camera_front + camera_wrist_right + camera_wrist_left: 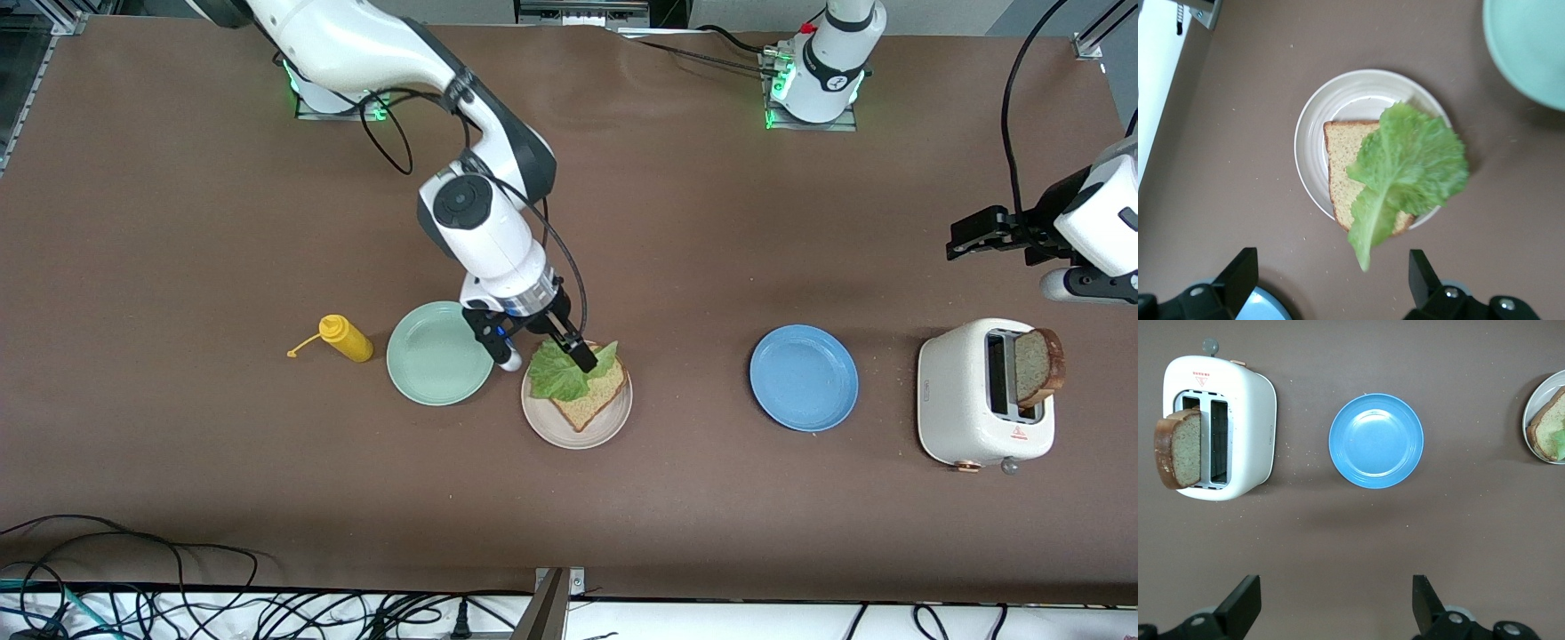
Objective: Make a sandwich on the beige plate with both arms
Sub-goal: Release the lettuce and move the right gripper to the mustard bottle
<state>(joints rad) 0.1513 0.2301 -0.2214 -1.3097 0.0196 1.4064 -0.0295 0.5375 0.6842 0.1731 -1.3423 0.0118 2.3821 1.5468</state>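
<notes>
We note the right tool (544,347) hanging over the beige plate (613,423), its fingers (1238,280) spread wide and pinching nothing. On that plate lies one bread slice (590,402) with a lettuce leaf (560,375) on top; in the right wrist view the leaf (1411,167) covers much of the slice (1341,173) and its stem end hangs out past the plate (1315,120) rim. We see no second slice on the leaf, so the sandwich is half built. The plate sits about mid-surface, just beside a green plate (437,353) toward the right arm's end, and a yellow bottle (347,339) lies on its side a little further that way. The left tool (965,240) is up in the air at the left arm's end of the surface, above the ground next to the toaster (965,400); in the left wrist view its fingers (1241,603) stand spread and empty, and the arm waits. A second bread slice (1037,363) stands upright in one toaster slot, sticking well out. A blue plate (804,378) lies bare between the toaster and the beige plate, well apart from both. Crumbs dot the surface (178,222) around the toaster.
</notes>
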